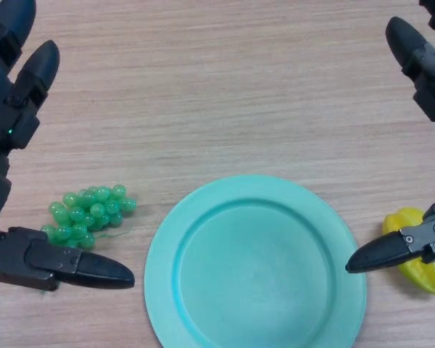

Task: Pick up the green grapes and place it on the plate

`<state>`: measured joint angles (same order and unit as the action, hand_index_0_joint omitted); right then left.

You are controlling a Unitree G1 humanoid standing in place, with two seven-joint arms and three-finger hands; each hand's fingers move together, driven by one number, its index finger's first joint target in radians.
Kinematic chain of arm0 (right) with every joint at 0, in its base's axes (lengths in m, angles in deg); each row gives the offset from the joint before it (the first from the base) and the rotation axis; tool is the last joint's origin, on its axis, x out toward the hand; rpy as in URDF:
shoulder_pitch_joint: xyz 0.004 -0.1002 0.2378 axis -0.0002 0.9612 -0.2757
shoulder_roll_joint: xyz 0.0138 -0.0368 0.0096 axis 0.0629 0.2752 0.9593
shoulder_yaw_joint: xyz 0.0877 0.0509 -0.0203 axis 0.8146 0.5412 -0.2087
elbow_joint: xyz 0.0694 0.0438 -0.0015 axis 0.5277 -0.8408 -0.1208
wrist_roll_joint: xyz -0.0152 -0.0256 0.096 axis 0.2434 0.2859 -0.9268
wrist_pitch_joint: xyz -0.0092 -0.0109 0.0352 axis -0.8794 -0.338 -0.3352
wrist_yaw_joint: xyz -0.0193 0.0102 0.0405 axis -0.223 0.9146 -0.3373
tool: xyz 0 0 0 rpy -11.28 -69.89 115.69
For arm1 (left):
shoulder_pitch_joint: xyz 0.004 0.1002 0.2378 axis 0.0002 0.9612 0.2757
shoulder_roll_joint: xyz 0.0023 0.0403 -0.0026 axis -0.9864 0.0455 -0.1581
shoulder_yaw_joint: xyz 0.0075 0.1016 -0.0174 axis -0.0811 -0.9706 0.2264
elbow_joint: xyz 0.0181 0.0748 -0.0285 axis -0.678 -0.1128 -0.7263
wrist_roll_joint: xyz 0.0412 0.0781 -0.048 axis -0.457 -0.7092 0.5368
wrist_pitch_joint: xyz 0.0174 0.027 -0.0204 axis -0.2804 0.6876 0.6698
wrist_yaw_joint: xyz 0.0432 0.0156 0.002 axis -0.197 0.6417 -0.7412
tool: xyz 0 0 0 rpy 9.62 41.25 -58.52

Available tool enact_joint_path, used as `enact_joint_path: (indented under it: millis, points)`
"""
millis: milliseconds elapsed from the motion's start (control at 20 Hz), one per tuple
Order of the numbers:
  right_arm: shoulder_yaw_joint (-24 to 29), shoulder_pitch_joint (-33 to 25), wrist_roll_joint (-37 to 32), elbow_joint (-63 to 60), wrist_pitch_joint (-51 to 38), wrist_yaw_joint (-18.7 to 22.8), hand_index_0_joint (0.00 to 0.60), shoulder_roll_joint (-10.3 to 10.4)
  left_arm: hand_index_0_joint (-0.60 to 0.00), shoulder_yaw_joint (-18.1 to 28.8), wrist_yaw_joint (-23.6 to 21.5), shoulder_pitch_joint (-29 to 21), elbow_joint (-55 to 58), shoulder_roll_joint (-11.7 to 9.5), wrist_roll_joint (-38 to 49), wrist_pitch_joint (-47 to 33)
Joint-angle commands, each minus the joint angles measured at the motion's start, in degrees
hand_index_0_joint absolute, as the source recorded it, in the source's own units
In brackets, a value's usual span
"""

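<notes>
The left hand comes in along the left edge, spread wide and holding nothing. Its two fingers point up and away at the upper left, straight and relaxed, while the thumb is low in the view, its tip pointing right toward the plate. The grapes show in the gap between fingers and thumb, just above the thumb in the view. Whether the lowest berries touch the thumb or not cannot be told. Nothing is curled round the bunch.

The right hand shows at the right edge, also wide apart and empty. Its finger reaches up at the upper right corner, and its thumb is low in the view, the tip pointing left and ending at the plate's right rim.

The plate is a round teal dish at the bottom centre, cut off by the lower edge, with nothing on it. The grapes lie on the table to its left, near the rim but apart from it. A yellow fruit sits at the right, partly behind the right thumb.

All rests on a light wooden table with grain running left to right.
</notes>
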<state>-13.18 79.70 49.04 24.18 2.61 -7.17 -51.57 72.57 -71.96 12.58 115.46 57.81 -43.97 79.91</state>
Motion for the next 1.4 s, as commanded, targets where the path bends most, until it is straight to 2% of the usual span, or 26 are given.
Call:
enact_joint_path:
  millis: [50, 250, 300, 450, 550, 600, 750, 800, 1000, 1200, 1400]
  points:
    - [3.84, -2.28, 1.77, 2.7, -5.38, -0.08, 0.0, -0.87, 0.0, 3.87, 0.36, -1.03, 2.43, -1.17, -0.67, -7.9]
    - [4.1, -2.37, 2.0, 2.7, -4.95, -0.81, 0.0, -0.05, 0.0, 3.59, 0.54, -0.53, 2.43, -0.46, -0.34, -7.97]
    - [4.1, -1.99, 2.08, 2.7, -5.05, -0.98, 0.0, 0.15, 0.0, 4.18, 1.42, -0.78, 2.04, 0.49, -1.47, -7.98]
    - [4.2, -1.41, 2.17, 2.7, -5.37, -1.49, 0.0, 1.19, 0.0, 7.99, 4.73, -1.41, -4.31, 0.49, -4.72, -12.79]
    - [4.97, -1.09, 1.83, 2.7, -5.61, -1.68, 0.0, 1.91, 0.0, 9.47, 6.4, -1.27, -11.11, 0.03, -10.12, -19.02]
    - [5.16, -0.83, 1.93, 2.7, -5.96, -1.69, 0.0, 2.09, 0.0, 9.47, 6.88, -0.99, -16.07, -0.26, -15.72, -23.43]
    - [5.74, 0.13, 1.11, 2.7, -6.87, -1.42, 0.0, 1.74, 0.0, 8.62, 7.53, 0.21, -25.37, -0.47, -26.2, -29.99]
    - [5.73, 0.5, 0.98, 2.7, -7.32, -1.22, 0.0, 1.45, 0.0, 8.11, 7.32, 0.88, -28.75, -0.44, -30.66, -31.61]
    - [6.45, 1.11, -0.24, 2.7, -8.03, -0.69, 0.0, 0.4, 0.0, 4.54, 6.25, 0.6, -36.48, -0.61, -37.54, -31.28]
    - [6.71, 1.55, 1.22, 2.7, -7.87, -2.17, 0.0, 2.67, 0.0, -1.19, 2.44, -2.81, -44.31, -2.45, -42.39, -30.92]
    - [8.62, 2.1, 1.04, 2.7, -7.34, -3.92, 0.0, 4.45, 0.0, -6.5, -0.22, -5.75, -49.08, -2.92, -46.06, -30.18]
